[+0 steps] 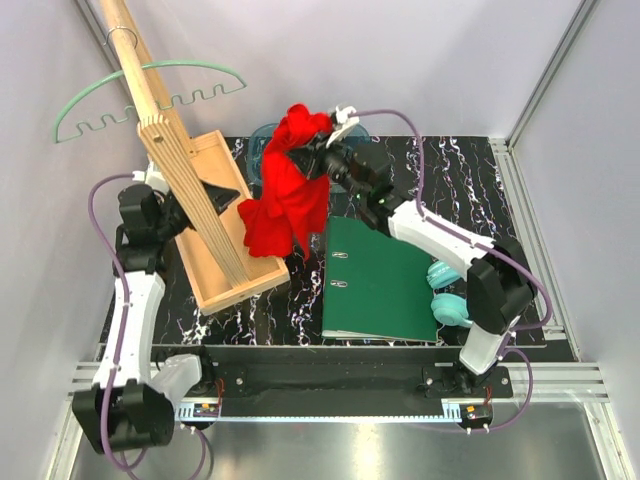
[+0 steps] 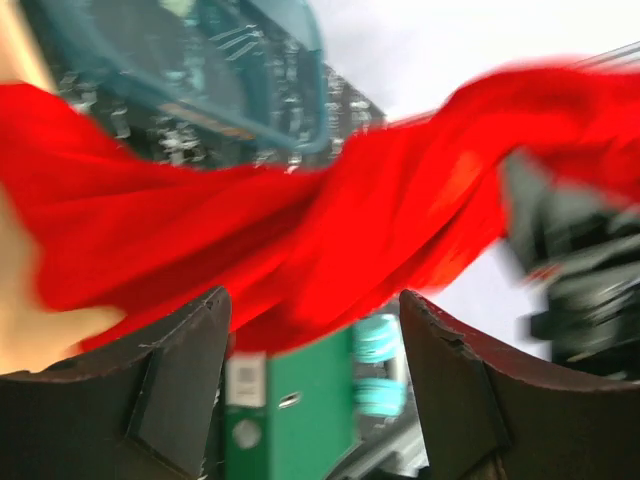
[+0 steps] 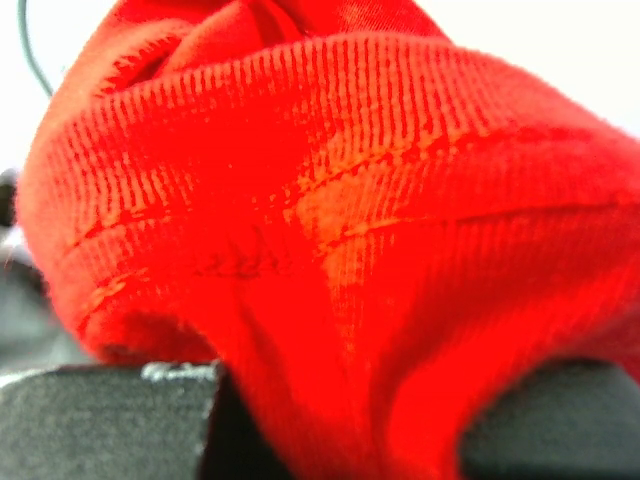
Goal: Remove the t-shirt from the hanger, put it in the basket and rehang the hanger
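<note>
The pale mint-green hanger hangs bare on the plywood pole at the upper left. The red t-shirt is off it, bunched and drooping over the table's middle. My right gripper is shut on the shirt's upper bunch; in the right wrist view, red ribbed cloth fills the frame and is pinched in the gripper. My left gripper stands open by the wooden tray, left of the shirt. In its wrist view the shirt stretches across beyond the open gripper, with nothing between the fingers.
A wooden tray holds the pole's base at the left. A green binder lies right of centre, with teal headphones beside it. A teal translucent container sits behind the shirt. The black marbled tabletop shows at the back right.
</note>
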Robot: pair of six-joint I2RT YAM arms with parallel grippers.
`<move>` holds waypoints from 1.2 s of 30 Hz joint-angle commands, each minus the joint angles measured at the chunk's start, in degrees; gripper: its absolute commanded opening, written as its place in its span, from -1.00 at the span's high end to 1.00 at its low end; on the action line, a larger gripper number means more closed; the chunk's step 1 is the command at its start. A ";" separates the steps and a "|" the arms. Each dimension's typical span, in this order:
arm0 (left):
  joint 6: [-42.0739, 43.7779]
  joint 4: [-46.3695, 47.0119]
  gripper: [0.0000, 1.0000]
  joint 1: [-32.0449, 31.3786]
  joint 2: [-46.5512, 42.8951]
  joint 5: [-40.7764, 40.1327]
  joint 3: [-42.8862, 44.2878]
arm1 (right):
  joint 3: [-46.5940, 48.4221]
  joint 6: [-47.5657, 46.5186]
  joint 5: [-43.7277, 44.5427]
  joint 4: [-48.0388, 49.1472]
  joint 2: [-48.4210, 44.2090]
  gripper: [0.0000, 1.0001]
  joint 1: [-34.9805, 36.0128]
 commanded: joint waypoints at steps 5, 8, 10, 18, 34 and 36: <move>11.79 -9.59 -0.44 0.37 -7.82 -6.39 -6.00 | 21.69 -6.07 1.35 -2.27 4.95 1.00 -5.88; 11.97 -8.81 -0.47 2.04 -5.54 -6.66 -4.78 | 31.25 -7.82 0.65 -2.89 9.69 1.00 -7.38; 11.80 -7.93 -0.47 3.62 -2.47 -4.82 -3.54 | 35.31 -10.28 1.08 -4.11 13.81 1.00 -7.99; 9.43 -5.73 -0.48 8.63 2.82 -5.41 -0.72 | 69.84 -15.47 1.26 -14.66 34.64 1.00 -9.84; 5.83 -13.46 -0.56 15.58 -5.61 -14.38 -9.77 | 66.18 -3.71 5.31 -20.63 47.93 1.00 -14.06; 5.12 -13.46 -0.62 15.58 -6.93 -17.10 -10.56 | 66.36 0.58 5.04 -25.62 49.25 1.00 -14.23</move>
